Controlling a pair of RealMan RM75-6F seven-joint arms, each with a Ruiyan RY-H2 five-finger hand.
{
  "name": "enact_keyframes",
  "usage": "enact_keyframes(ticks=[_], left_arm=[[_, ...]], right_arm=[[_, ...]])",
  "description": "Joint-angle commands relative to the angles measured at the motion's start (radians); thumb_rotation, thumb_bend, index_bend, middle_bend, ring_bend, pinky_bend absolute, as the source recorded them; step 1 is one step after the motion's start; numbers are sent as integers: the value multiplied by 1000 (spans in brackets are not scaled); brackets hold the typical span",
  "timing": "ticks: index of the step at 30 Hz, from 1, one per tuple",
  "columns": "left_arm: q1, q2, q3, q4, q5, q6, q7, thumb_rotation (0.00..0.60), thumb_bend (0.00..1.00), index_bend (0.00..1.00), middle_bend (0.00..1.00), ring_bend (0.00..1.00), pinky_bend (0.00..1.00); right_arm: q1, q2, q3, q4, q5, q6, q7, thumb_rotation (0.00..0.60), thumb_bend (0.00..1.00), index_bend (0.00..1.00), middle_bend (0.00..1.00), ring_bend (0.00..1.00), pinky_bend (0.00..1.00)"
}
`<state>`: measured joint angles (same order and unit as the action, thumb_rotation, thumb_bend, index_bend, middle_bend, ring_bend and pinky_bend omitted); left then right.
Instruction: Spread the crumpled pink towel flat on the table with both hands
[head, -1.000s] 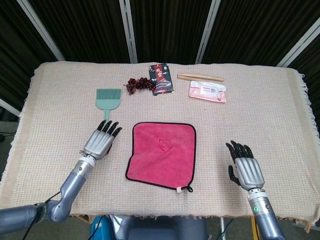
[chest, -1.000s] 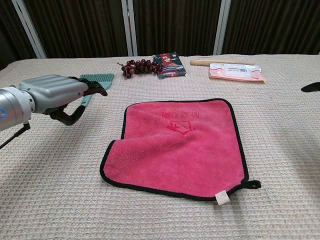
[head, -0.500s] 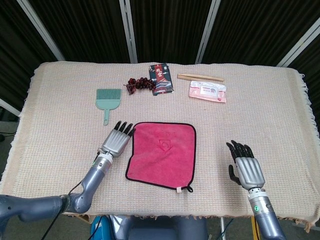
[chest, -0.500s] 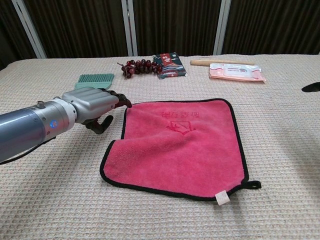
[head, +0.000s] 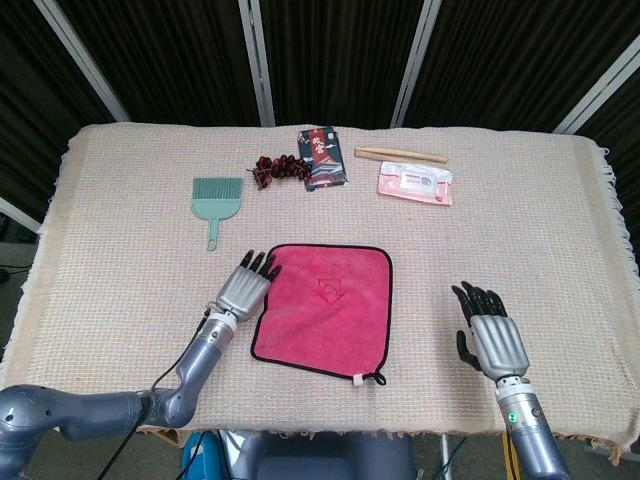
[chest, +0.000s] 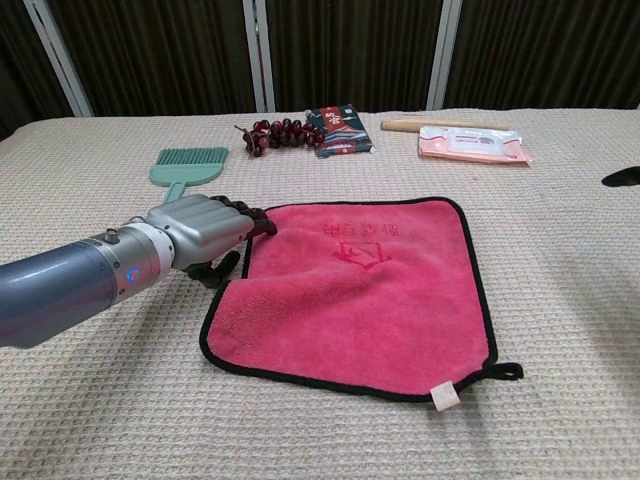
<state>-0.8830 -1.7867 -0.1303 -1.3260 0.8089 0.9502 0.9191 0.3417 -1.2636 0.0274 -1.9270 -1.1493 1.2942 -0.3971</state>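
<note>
The pink towel (head: 322, 309) lay nearly flat mid-surface. The left hand (chest: 205, 232) reached its left edge, fingers (chest: 255, 217) apart, holding nothing. The head view alone showed the right hand (head: 492, 335), fingers apart, well right of it.

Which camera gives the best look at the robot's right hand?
The head view: the whole right hand shows from above, fingers apart, off to the side of the pink towel. The chest view catches only a dark sliver at its right edge.
</note>
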Motion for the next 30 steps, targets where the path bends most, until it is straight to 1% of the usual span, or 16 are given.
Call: enact_keyframes(ticks=[1, 7, 14, 20, 25, 30], left_arm=[[-2, 6, 1, 6, -5, 5, 1, 600, 802, 99, 33, 0, 0], [0, 35, 4, 16, -27, 12, 1, 600, 803, 99, 35, 0, 0], [2, 48, 6, 38, -56, 12, -5, 600, 803, 99, 35, 0, 0], [2, 62, -2, 40, -53, 24, -23, 600, 803, 99, 34, 0, 0], [4, 84, -15, 23, -53, 36, -42, 600, 790, 94, 28, 0, 0], [16, 111, -27, -17, -29, 47, -97, 600, 757, 74, 18, 0, 0]], right_arm=[[-1, 0, 1, 1, 0, -4, 0, 600, 620, 0, 0, 0, 0], [-3, -4, 3, 3, -9, -15, 3, 600, 620, 0, 0, 0, 0], [-6, -10, 6, 2, -12, -22, 0, 600, 620, 0, 0, 0, 0], [-7, -13, 8, 2, -12, -27, -6, 600, 619, 0, 0, 0, 0], [-10, -15, 10, 2, -17, -26, -5, 600, 620, 0, 0, 0, 0], [-13, -15, 11, 3, -20, -29, -2, 600, 620, 0, 0, 0, 0]])
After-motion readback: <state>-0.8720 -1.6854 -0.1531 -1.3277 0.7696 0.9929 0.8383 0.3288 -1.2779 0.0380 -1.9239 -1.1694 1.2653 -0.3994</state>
